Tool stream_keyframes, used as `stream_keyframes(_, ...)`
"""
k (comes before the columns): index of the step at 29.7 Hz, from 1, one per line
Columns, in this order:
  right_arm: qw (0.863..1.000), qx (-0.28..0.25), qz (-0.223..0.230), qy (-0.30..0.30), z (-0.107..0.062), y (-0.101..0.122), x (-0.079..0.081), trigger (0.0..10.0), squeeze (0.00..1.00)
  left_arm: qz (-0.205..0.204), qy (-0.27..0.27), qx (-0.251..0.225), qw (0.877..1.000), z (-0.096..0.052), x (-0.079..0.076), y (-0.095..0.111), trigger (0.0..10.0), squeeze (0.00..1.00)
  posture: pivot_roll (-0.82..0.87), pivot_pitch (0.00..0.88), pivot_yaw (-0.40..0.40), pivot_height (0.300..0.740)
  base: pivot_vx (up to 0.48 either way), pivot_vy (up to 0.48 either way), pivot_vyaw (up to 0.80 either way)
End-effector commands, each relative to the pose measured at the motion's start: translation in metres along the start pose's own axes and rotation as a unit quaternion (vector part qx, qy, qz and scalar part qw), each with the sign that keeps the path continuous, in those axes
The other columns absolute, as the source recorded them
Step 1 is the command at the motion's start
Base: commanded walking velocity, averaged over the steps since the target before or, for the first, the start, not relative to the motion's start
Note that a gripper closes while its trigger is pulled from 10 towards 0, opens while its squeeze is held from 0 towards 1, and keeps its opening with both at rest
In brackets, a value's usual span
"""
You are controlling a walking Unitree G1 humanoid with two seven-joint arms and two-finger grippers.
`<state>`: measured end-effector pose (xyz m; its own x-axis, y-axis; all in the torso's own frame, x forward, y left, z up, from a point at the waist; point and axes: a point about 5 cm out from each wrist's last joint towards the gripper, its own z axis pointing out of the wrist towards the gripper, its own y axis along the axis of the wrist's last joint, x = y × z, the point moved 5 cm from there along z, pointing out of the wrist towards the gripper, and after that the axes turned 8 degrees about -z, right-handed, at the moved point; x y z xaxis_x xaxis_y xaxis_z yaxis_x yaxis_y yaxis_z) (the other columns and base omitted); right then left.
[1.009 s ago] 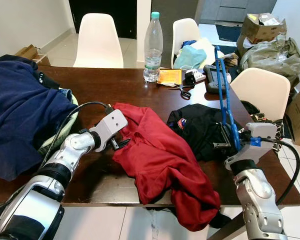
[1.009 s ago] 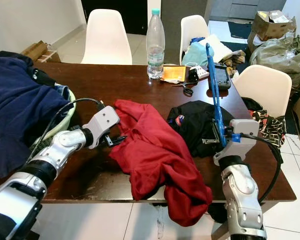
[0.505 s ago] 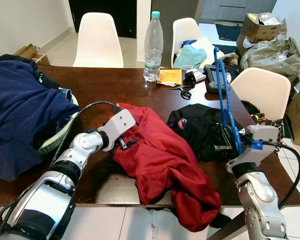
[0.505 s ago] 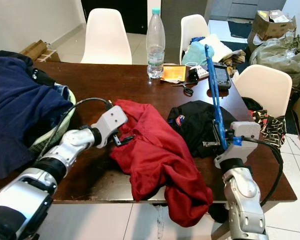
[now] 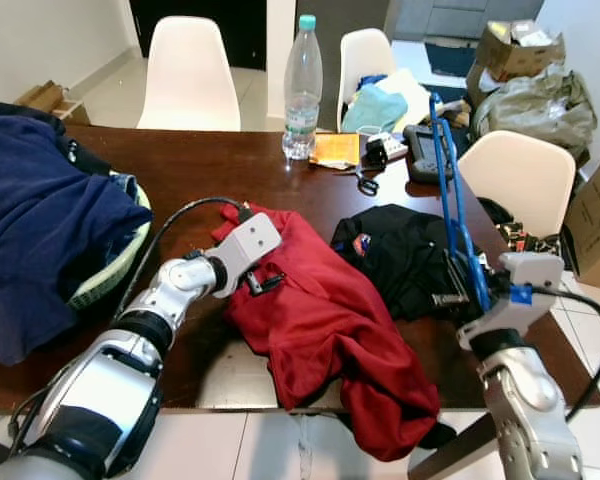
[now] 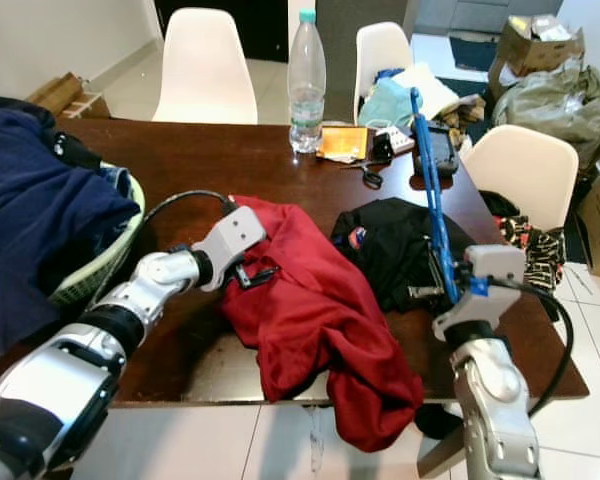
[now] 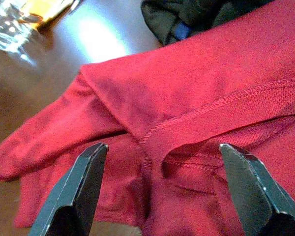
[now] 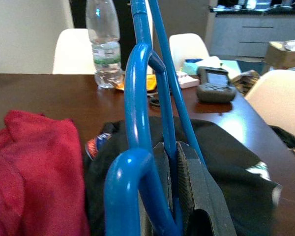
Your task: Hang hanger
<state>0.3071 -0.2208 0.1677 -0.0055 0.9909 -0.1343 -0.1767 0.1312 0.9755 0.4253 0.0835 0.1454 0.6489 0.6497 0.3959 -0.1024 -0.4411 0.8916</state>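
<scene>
A blue plastic hanger (image 5: 446,180) stands upright over the table's right side, with my right gripper (image 5: 458,288) shut on its lower end; the right wrist view has the fingers (image 8: 196,196) clamped on the blue bar (image 8: 137,98). A red shirt (image 5: 325,320) lies crumpled on the dark wooden table (image 5: 210,170) and droops over the front edge. My left gripper (image 5: 265,283) is open at the shirt's left edge. In the left wrist view its fingertips (image 7: 88,172) straddle a red hem fold (image 7: 196,128).
A black garment (image 5: 405,255) lies right of the red shirt. A navy garment (image 5: 40,230) covers a basket at the left. A water bottle (image 5: 300,85), scissors (image 5: 362,182) and small items sit at the far edge. White chairs (image 5: 185,75) ring the table.
My left gripper has pushed forward and right onto the red shirt's edge. The right gripper and hanger have stayed nearly still. The camera has shifted slightly.
</scene>
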Motion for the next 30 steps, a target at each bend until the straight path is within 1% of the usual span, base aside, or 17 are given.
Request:
stream_keyframes(1, 0.995, 0.096, 0.033, -0.008, -0.014, -0.044, 0.000, 10.0, 0.00, -0.002, -0.004, 0.014, 1.000, 0.002, -0.003, -0.004, 10.0, 0.00, -0.15, 0.225, 0.014, 0.740, 0.000, 0.000, 0.00)
stream_keyframes(4, 0.995, 0.096, 0.033, -0.009, -0.016, -0.043, 0.000, 10.0, 0.00, -0.003, -0.003, 0.015, 1.000, 0.002, -0.003, -0.004, 10.0, 0.00, -0.15, 0.225, 0.014, 0.740, 0.000, 0.000, 0.00)
stream_keyframes(8, 0.995, 0.097, 0.033, -0.006, -0.025, -0.038, 0.001, 10.0, 0.00, 0.004, -0.007, 0.025, 1.000, 0.002, -0.004, -0.007, 10.0, 0.00, -0.17, 0.282, 0.005, 0.740, 0.000, 0.000, 0.00)
stream_keyframes(10, 0.995, 0.097, 0.033, -0.006, -0.025, -0.038, 0.001, 10.0, 0.00, 0.004, -0.007, 0.025, 1.000, 0.002, -0.004, -0.007, 10.0, 0.00, -0.17, 0.282, 0.005, 0.740, 0.000, 0.000, 0.00)
stream_keyframes(11, 0.995, 0.099, 0.034, -0.004, -0.028, -0.036, 0.002, 10.0, 0.00, 0.008, -0.007, 0.028, 1.000, 0.001, -0.004, -0.008, 10.0, 0.00, -0.18, 0.295, 0.002, 0.740, 0.000, 0.000, 0.00)
stream_keyframes(14, 0.994, 0.101, 0.035, -0.001, -0.031, -0.035, 0.004, 10.0, 0.00, 0.011, -0.005, 0.029, 1.000, 0.000, -0.002, -0.009, 10.0, 0.00, -0.18, 0.308, -0.002, 0.740, 0.000, 0.000, 0.00)
stream_keyframes(15, 0.994, 0.102, 0.038, 0.001, -0.034, -0.033, 0.006, 10.0, 0.00, 0.017, 0.003, 0.025, 1.000, -0.001, 0.001, -0.007, 0.0, 0.00, -0.18, 0.320, -0.004, 0.740, 0.000, 0.000, 0.00)
stream_keyframes(16, 0.994, 0.102, 0.038, 0.001, -0.034, -0.033, 0.006, 10.0, 0.00, 0.017, 0.003, 0.025, 1.000, -0.001, 0.001, -0.007, 0.0, 0.00, -0.18, 0.320, -0.004, 0.740, 0.000, 0.000, 0.00)
stream_keyframes(18, 0.994, 0.105, 0.042, 0.007, -0.037, -0.031, 0.010, 10.0, 0.00, 0.030, 0.026, 0.007, 0.999, -0.002, 0.013, 0.004, 0.0, 0.00, -0.17, 0.330, -0.003, 0.740, 0.000, 0.000, 0.00)
stream_keyframes(19, 0.994, 0.105, 0.042, 0.007, -0.037, -0.031, 0.010, 10.0, 0.00, 0.030, 0.026, 0.007, 0.999, -0.002, 0.013, 0.004, 0.0, 0.00, -0.17, 0.330, -0.003, 0.740, 0.000, 0.000, 0.00)
stream_keyframes(21, 0.993, 0.107, 0.044, 0.010, -0.037, -0.030, 0.013, 10.0, 0.00, 0.040, 0.040, -0.003, 0.998, -0.003, 0.021, 0.011, 0.0, 0.00, -0.16, 0.331, -0.001, 0.740, 0.000, 0.000, 0.00)
stream_keyframes(23, 0.993, 0.108, 0.046, 0.011, -0.037, -0.030, 0.015, 10.0, 0.00, 0.045, 0.048, -0.005, 0.998, -0.005, 0.027, 0.014, 0.0, 0.00, -0.16, 0.328, 0.002, 0.740, 0.000, 0.000, 0.00)
stream_keyframes(26, 0.993, 0.110, 0.048, 0.010, -0.037, -0.030, 0.014, 10.0, 0.00, 0.049, 0.053, -0.007, 0.997, -0.006, 0.030, 0.016, 0.0, 0.00, -0.16, 0.326, 0.005, 0.740, 0.000, 0.000, 0.00)
stream_keyframes(30, 0.993, 0.111, 0.048, 0.009, -0.037, -0.030, 0.014, 10.0, 0.00, 0.054, 0.054, -0.009, 0.997, -0.006, 0.030, 0.017, 0.0, 0.00, -0.16, 0.319, 0.009, 0.740, 0.000, 0.000, 0.00)
